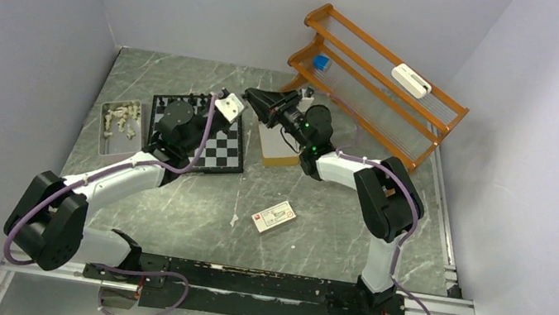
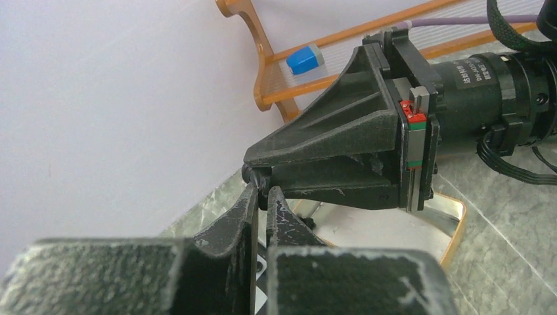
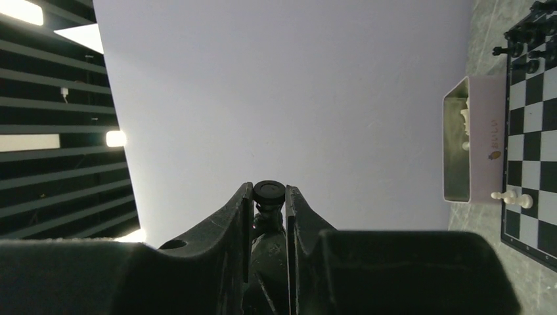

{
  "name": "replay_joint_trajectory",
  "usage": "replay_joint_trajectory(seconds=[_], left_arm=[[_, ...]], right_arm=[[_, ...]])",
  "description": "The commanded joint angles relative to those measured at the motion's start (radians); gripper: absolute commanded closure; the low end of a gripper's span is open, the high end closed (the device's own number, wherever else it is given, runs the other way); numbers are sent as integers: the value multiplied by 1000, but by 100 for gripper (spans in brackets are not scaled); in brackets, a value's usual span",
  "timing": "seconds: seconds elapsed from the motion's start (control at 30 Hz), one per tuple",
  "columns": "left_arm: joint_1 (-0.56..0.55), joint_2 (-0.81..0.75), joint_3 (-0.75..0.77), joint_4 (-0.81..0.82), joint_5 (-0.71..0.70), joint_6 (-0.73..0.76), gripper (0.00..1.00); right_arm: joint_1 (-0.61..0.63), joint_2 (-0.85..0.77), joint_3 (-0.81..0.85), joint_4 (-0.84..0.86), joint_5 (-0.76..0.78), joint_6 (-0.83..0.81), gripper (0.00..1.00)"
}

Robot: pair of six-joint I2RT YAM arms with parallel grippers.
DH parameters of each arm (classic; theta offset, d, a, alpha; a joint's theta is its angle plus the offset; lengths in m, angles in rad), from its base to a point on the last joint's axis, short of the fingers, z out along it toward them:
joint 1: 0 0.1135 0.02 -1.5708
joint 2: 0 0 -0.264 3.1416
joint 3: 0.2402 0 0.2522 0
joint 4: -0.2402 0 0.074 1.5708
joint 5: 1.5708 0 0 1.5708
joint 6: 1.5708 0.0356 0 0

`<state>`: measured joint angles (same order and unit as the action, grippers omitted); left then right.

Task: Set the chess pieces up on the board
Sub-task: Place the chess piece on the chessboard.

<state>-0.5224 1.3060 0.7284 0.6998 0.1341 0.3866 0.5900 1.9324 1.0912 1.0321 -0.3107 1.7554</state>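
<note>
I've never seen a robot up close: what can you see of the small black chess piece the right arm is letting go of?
The small black chess piece looks like smooth dark plastic. Its round, flat end faces the wrist camera, with a narrower stem behind it. The right arm's jaws are letting go of it at their tips, in mid-air. The left arm's jaws have just closed on it. Its type cannot be told.

Left end effector [image 2: 263, 198] closed, tips touching right end effector [image 2: 257, 177], orange rack [image 2: 261, 73] behind
</note>
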Motion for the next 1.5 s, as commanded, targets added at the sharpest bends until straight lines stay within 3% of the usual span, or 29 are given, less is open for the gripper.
replay_joint_trajectory(seconds=[0.0, 0.23, 0.53, 0.57, 0.6, 0.77, 1.0, 1.47], left_arm=[[-7, -22, 65, -26, -49, 5, 95], [-2, -22, 206, -355, -121, -57, 95], [134, 28, 445, -809, 20, -176, 95], [157, 47, 480, -876, 48, -173, 95], [176, 67, 517, -920, 72, -166, 95], [248, 201, 665, -1072, 137, -134, 95], [299, 416, 833, -1151, 187, -111, 95], [298, 697, 1039, -1137, 115, -117, 95]], right_arm=[[10, -9, -36, -9, -19, -48, 70], [-11, -81, -150, -71, -19, -183, 46], [-50, -311, -252, -319, 20, -550, 26], [-49, -339, -252, -356, 27, -607, 6], [-48, -371, -255, -394, 41, -655, 1], [-49, -506, -316, -489, 90, -790, 0], [-49, -613, -353, -575, 102, -895, 0], [-49, -653, -385, -579, 110, -927, 0]])
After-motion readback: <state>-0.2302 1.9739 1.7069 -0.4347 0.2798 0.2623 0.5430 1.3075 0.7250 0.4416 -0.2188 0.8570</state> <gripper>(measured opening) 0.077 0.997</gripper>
